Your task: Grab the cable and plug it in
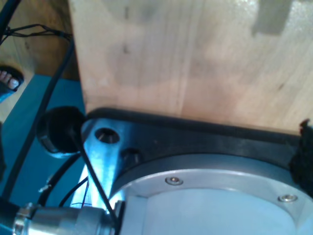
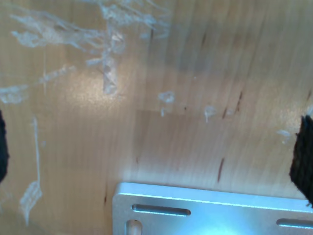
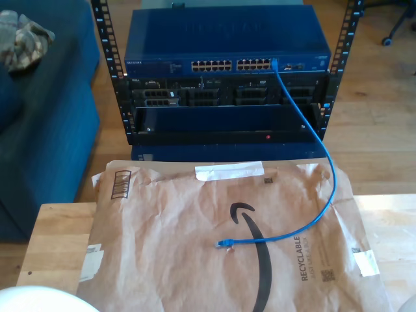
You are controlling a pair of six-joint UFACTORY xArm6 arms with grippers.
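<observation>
The thin bright-blue cable (image 3: 323,195) has one end plugged into a port (image 3: 274,64) of the blue switch in the exterior view. It hangs down in front of the rack and curves onto a brown paper envelope (image 3: 162,227). Its free plug (image 3: 224,244) lies loose near the envelope's middle. My second gripper (image 2: 154,156) is open over bare wood, with its black fingertips (image 2: 303,161) far apart and nothing between them. My first gripper (image 1: 156,156) looks down on an arm base (image 1: 210,205). One of its black fingertips (image 1: 306,152) shows at the frame's edge, and it holds nothing.
The envelope lies on a wooden table (image 3: 58,234) in front of the equipment rack (image 3: 227,97). A blue sofa (image 3: 45,117) stands at the exterior view's left. Black cables (image 1: 29,127) run over a blue mat beside the arm base. A person's sandalled foot (image 1: 10,81) is nearby. A metal plate (image 2: 210,210) rests on the wood.
</observation>
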